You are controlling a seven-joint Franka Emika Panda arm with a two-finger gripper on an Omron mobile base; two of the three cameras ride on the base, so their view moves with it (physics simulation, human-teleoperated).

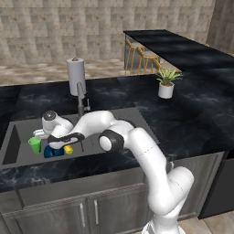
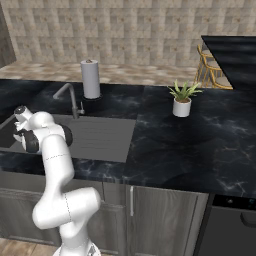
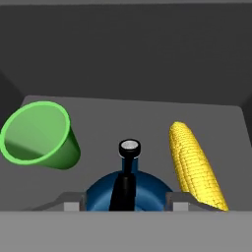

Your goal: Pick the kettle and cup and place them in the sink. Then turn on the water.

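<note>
Three things sit in your sink (image 1: 13,146), near its left wall: cup (image 3: 37,134), kettle (image 3: 142,189), corn cob (image 3: 194,165). Your gripper (image 3: 127,205) straddles the kettle's handle, jaws parted, not clamped.

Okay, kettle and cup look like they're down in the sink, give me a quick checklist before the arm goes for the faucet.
1. Kettle in the sink basin: ok.
2. Cup in the basin, upright beside the kettle: ok.
3. Claw let go of the kettle handle: ok; the open fingers straddle it.
4. Corn cob lies apart from the kettle: ok.
5. Water running from the faucet: not ok, no stream visible.
6. Space above the faucet open, paper towel roll behind it: ok.
</note>
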